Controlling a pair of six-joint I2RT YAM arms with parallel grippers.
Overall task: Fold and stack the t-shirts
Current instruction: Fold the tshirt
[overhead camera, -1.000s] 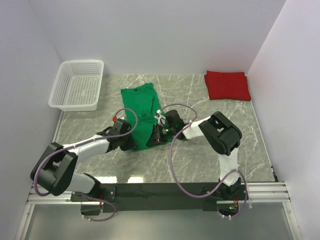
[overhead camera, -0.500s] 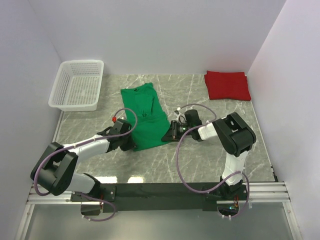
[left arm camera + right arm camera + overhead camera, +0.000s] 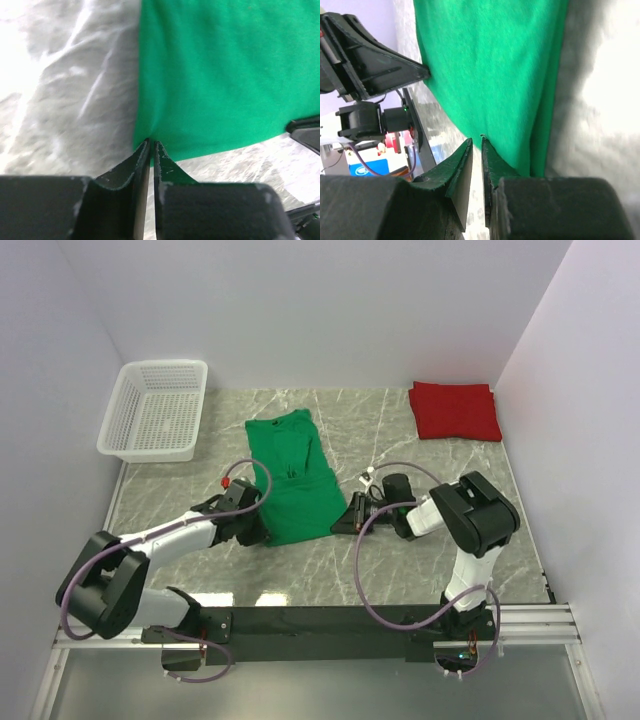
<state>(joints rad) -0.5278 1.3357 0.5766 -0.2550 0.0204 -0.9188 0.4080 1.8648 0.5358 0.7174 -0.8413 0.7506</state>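
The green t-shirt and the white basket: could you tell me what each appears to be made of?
The green t-shirt looks like soft matte cloth, probably cotton: the wrist views show a fine fabric texture and limp folds. The basket seems to be rigid white plastic, judging by its moulded mesh walls and solid rim.

The left arm (image 3: 170,532) is bent at the elbow, its gripper pointing steeply down. The right arm (image 3: 470,515) is folded sharply at the elbow (forearm doubled back toward the other arm), so the two sets of fingertips face each other. The left fingers (image 3: 132,167) press nearly together, with a corner of the green t-shirt (image 3: 295,475) nipped at their tips. The right fingers (image 3: 457,170) stand a thin slit apart, with the shirt's hem at their tips.
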